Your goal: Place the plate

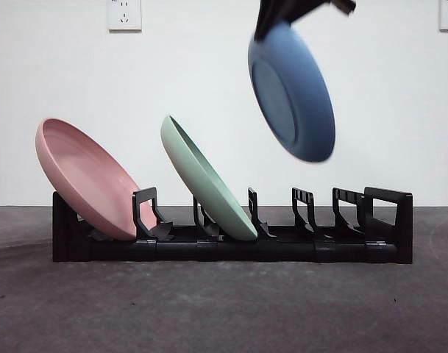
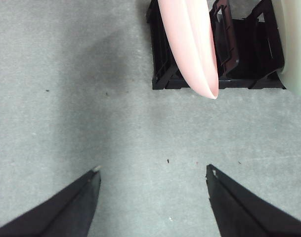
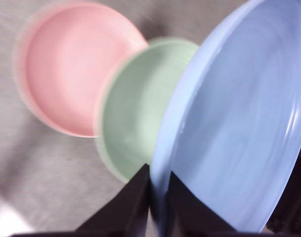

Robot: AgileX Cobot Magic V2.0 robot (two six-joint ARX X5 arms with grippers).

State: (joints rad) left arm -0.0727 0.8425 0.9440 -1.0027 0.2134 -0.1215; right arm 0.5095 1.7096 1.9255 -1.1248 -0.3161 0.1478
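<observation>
The right pincer [image 3: 157, 197] pinches the rim of the blue plate [image 1: 291, 92] between its two black jaws, shut tight on the edge. The plate hangs high in the air, tipped on a slant — well above the black rack [image 1: 231, 235] on the counter [image 1: 224, 309]. It is over the empty slots in the right half of the rack, not touching anything.

Lower down, the green plate [image 1: 205, 180] leans in a middle slot, and the pink plate [image 1: 87, 180] leans in the slot at the far end. Both lean the same way.

The left pincer [image 2: 152, 197] waits over bare counter near the pink plate's end of the rack, jaws spread wide and holding nothing.

So this looks like the carry step — the plate has just been lifted out of the rack. Next, I think the blue plate must move away from the rack, toward the front camera, then be let go.
</observation>
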